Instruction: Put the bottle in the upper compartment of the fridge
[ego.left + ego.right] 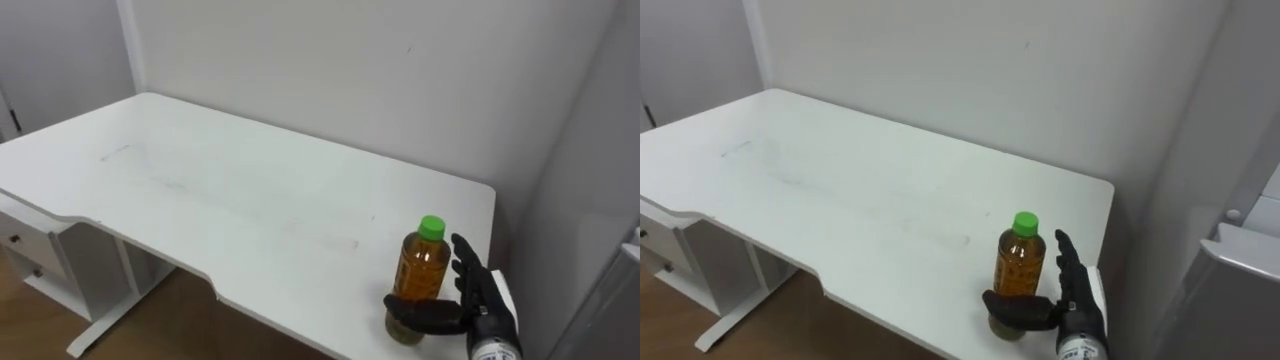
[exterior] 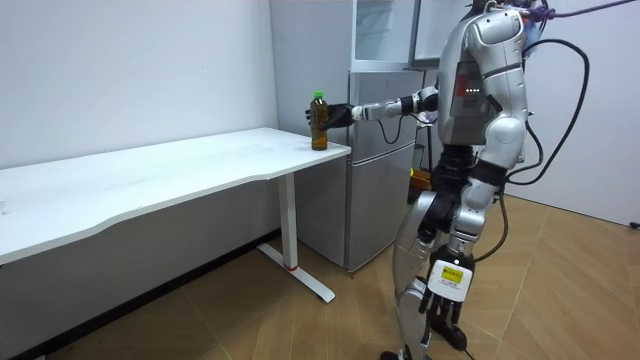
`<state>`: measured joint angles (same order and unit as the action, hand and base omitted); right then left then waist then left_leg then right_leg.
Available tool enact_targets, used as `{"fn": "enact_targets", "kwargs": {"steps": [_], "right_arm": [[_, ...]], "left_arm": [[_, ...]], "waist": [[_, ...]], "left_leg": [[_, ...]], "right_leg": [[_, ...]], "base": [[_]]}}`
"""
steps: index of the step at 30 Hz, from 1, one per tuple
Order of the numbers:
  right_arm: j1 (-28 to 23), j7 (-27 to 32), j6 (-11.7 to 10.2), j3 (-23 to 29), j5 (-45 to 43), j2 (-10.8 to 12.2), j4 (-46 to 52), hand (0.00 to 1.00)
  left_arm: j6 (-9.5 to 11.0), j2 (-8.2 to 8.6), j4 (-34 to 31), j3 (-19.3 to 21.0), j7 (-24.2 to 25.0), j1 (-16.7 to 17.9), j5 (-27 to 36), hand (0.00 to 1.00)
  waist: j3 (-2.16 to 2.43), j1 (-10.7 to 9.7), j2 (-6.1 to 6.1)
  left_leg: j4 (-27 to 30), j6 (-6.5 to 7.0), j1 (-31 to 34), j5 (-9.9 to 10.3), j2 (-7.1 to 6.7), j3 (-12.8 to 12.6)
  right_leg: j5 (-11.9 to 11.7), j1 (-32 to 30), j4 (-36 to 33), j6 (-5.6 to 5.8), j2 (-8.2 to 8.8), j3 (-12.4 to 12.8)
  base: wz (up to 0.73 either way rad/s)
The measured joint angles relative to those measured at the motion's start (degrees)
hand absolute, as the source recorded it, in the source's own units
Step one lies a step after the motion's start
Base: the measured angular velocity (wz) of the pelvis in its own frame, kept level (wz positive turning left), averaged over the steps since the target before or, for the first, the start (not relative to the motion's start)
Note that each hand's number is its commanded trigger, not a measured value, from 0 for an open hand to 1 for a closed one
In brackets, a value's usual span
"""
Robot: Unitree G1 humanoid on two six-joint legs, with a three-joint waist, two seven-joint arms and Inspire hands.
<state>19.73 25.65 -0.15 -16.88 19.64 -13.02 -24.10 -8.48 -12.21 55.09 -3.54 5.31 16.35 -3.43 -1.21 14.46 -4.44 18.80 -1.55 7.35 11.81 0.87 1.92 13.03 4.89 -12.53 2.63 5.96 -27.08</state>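
Note:
A bottle [image 1: 420, 275] of amber drink with a green cap stands upright near the white table's [image 1: 200, 190] front right corner. My right hand [image 1: 482, 298] is at it, open. The straight fingers rise just to the right of and behind the bottle [image 1: 1018, 268], and the thumb lies across the front of its base. In the room view the right arm reaches out level to the bottle [image 2: 319, 122] at the table's end. My left hand [image 2: 445, 315] hangs low beside my leg. I stand in front of the grey fridge [image 2: 380, 180].
The fridge [image 1: 600, 280] stands just right of the table, close to my arm. Its upper part [image 2: 385, 30] looks open, with a door panel [image 2: 440, 30] beside it. A white wall runs behind the table. A white drawer unit [image 1: 35, 255] sits under the table's left side.

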Motion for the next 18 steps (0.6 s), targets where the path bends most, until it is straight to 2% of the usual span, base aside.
{"fn": "enact_targets", "kwargs": {"steps": [3,9,18], "right_arm": [[0.0,0.69,0.0,-0.06,0.09,0.16,-0.34,0.0],[0.0,2.27,-0.01,-0.06,0.09,1.96,-2.93,0.0],[0.02,4.59,-0.19,-0.07,0.17,2.01,-4.73,0.0]], "left_arm": [[0.0,0.02,0.02,-0.01,-0.11,-0.02,0.01,0.0],[0.03,0.03,0.02,-0.04,-0.22,-0.03,0.02,0.0],[0.3,0.02,0.02,-0.5,-0.16,-0.1,0.46,0.0]], "waist": [[-0.03,0.07,0.24],[-0.05,0.15,0.7],[0.01,0.19,0.87]], "left_leg": [[-0.02,0.0,0.03,0.0,0.0,0.0],[-0.04,0.03,0.15,-0.05,0.0,0.0],[0.09,0.04,0.17,-0.34,-0.15,0.44]], "right_leg": [[0.0,-0.01,0.0,0.0,0.0,-0.01],[0.0,-0.1,-0.01,0.0,0.0,-0.03],[0.0,-0.03,-0.03,0.0,0.1,-0.78]], "base": [[0.0],[0.0],[0.02]]}}
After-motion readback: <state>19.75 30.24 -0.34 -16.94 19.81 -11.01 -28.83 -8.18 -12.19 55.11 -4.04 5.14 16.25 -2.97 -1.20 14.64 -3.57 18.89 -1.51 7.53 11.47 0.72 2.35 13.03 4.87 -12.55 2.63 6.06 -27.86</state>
